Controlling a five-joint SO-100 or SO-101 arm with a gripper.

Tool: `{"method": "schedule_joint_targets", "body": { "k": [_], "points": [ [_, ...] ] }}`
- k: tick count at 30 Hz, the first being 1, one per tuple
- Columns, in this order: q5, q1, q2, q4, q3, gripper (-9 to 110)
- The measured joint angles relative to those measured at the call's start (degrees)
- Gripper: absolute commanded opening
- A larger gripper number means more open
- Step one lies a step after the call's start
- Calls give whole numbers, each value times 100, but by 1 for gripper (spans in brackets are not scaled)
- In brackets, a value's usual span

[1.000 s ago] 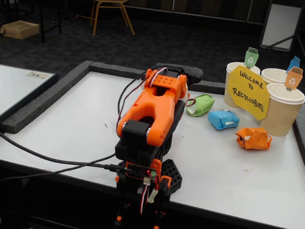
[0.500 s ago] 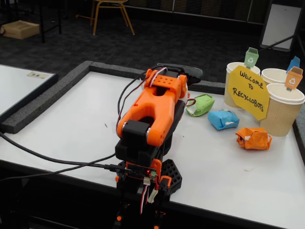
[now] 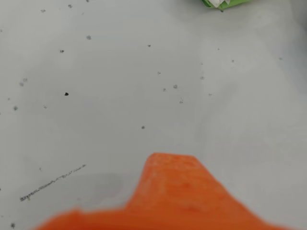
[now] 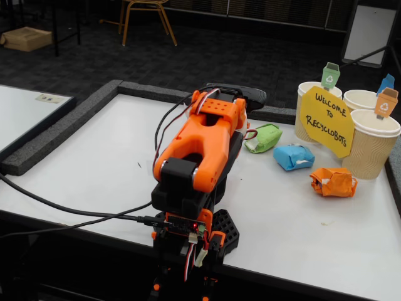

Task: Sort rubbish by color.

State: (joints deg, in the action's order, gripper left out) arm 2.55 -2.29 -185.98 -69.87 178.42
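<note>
Fixed view framing is filled mostly by the white bench (image 4: 301, 232), edged with grey foam at upper left. At centre the orange arm (image 4: 200, 141) is folded low, hiding the gripper, so its state cannot be told; in the wrist view only a blurred orange part at the bottom is seen. At right, three ribbed beige paper cups (image 4: 371, 145) are partly covered by a yellow sign (image 4: 326, 120). Before them lie the crumpled wads: orange wad (image 4: 334, 182), blue wad (image 4: 293, 157), green wad (image 4: 263, 138), well apart from the gripper.
</note>
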Motion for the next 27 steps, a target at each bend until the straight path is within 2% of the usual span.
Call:
{"method": "schedule_joint_targets", "body": {
  "k": [27],
  "points": [
    [0,105,0,0,0,0]
  ]
}}
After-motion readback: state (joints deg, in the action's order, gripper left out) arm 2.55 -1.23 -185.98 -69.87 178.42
